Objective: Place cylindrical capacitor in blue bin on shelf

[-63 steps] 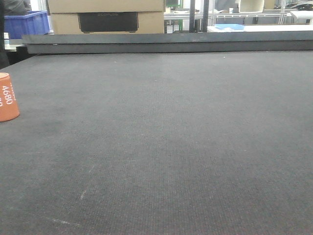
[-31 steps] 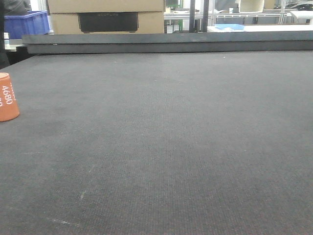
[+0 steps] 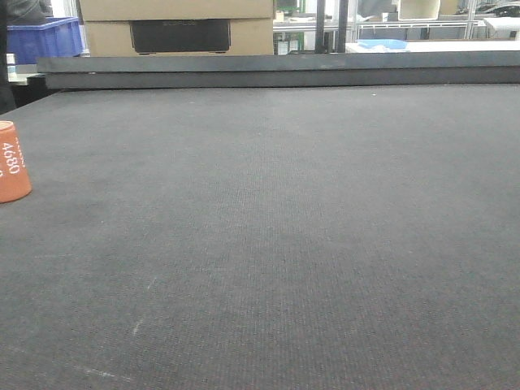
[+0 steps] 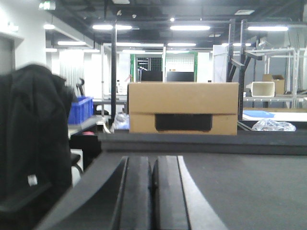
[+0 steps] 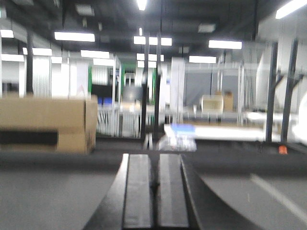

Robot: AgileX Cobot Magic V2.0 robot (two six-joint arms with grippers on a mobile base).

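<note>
On the table (image 3: 284,244) at left, the cylindrical capacitor (image 3: 12,161) stood upright; left gripper (image 4: 152,191) and right gripper (image 5: 157,191) sat closed, empty.

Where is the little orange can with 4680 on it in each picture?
Front view: cylindrical capacitor at the far left edge, upright on the mat.
Left wrist view: not in it.
Right wrist view: not made out; blurred.
Shared landmark: cardboard box.

I am in a warehouse-style industrial hall: strip lights (image 4: 189,28) run across the top of my left wrist view, metal racks (image 4: 276,49) stand at right, a cardboard box (image 4: 183,108) sits centre (blue crate (image 4: 80,109) left of it), and a dark bench mat (image 3: 284,244) lies below.
</note>
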